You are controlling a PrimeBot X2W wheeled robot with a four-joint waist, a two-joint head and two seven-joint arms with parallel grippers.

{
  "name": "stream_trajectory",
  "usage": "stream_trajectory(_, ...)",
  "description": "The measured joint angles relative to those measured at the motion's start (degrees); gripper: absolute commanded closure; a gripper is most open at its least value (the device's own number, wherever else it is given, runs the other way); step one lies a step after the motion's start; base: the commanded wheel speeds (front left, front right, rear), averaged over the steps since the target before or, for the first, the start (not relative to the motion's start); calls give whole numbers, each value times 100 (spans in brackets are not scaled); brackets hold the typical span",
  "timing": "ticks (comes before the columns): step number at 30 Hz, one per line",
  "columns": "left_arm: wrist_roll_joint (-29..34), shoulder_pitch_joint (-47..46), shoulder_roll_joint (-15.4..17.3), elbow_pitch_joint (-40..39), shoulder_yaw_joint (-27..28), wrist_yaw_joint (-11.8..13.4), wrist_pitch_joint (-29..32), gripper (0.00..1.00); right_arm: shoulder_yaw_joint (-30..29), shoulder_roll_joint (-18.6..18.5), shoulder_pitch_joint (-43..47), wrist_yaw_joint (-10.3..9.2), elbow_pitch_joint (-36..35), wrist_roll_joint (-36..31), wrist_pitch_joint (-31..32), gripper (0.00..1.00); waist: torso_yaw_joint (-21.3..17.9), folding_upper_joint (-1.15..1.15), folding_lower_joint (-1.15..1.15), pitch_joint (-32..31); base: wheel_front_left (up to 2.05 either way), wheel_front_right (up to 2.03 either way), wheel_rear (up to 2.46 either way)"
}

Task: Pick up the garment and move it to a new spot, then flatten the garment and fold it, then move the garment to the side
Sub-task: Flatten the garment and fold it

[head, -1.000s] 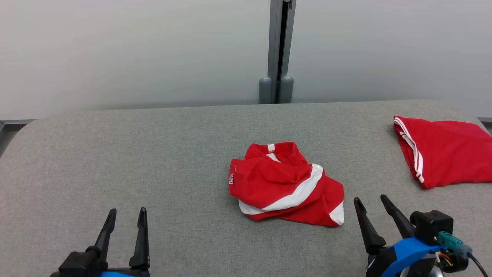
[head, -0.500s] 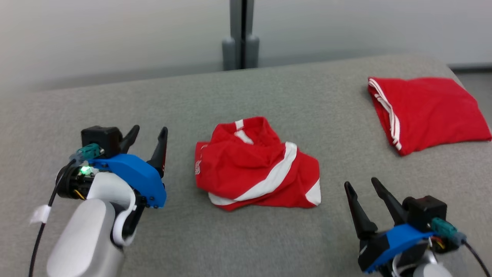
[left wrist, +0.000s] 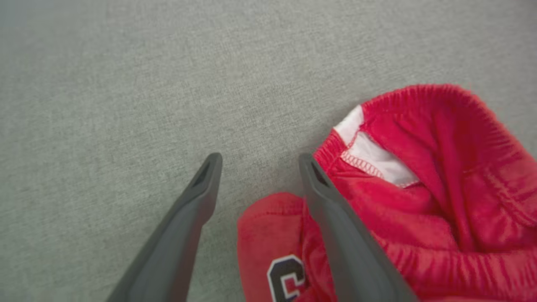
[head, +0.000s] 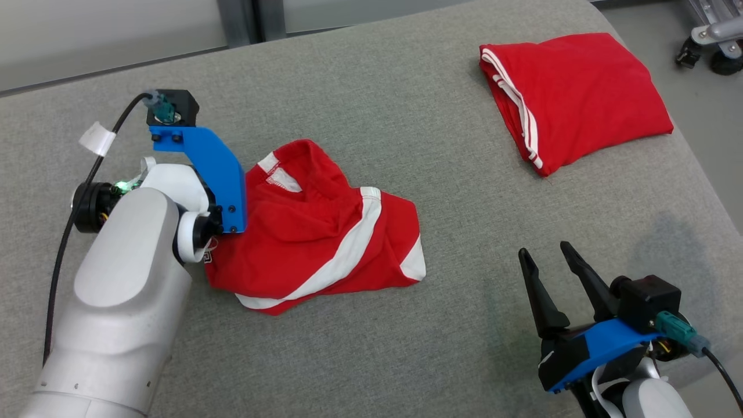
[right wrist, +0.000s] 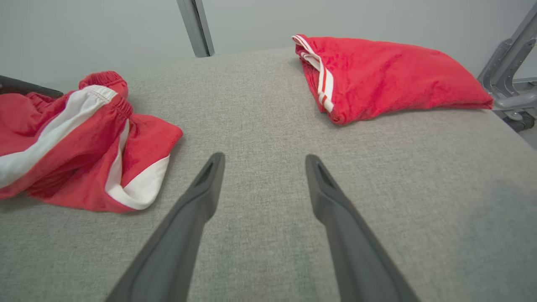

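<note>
The garment [head: 325,232] is a crumpled pair of red shorts with white stripes, lying mid-table. My left gripper [left wrist: 259,161] hangs open over its left edge. One finger [left wrist: 335,218] lies across the red cloth [left wrist: 419,201] by the waistband, and a fold with a dark letter sits between the fingers. In the head view the blue wrist mount [head: 215,168] hides those fingers. My right gripper [head: 540,251] stands open at the lower right, apart from the shorts [right wrist: 71,138], holding nothing [right wrist: 264,159].
A second red garment [head: 580,93], folded, with thin white stripes, lies at the table's far right corner [right wrist: 386,75]. The grey cloth table [head: 406,348] ends at a rounded right edge. A wheeled metal base [head: 708,40] stands on the floor beyond it.
The head camera has tilted down and turned, shifting the whole picture. My left arm has come up from the lower left to the shorts' left edge. The right gripper has moved a little sideways and down.
</note>
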Motion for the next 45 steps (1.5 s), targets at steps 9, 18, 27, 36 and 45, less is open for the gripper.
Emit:
stream_trajectory(9, 19, -151, 16, -10, -132, 103, 592, 0, 26, 0, -3, -1, 16, 22, -48, 0, -143, -1, -2, -19, 0, 0, 0)
stream_trajectory(18, -60, -351, -179, -88, -256, -30, 446, 0, 187, 1, -35, -1, -3, 7, 2, 0, -255, -2, -2, 2, 0, 0, 0)
stream_trajectory(27, -109, -246, 67, 210, -458, -264, 1234, 0, 201, 1, -146, 0, 26, 55, -44, 0, -473, -2, -2, 215, 0, 0, 0)
stream_trajectory(36, 76, -232, 214, 151, -577, -198, 609, 100, 165, 0, -224, -1, 129, 146, -149, 0, -495, -2, -1, 251, 0, 0, 0)
stream_trajectory(45, -14, -633, -441, -600, -503, -742, -2290, 100, 92, 1, -232, -1, 134, 99, -114, 0, -205, -3, -2, -97, 0, 0, 0)
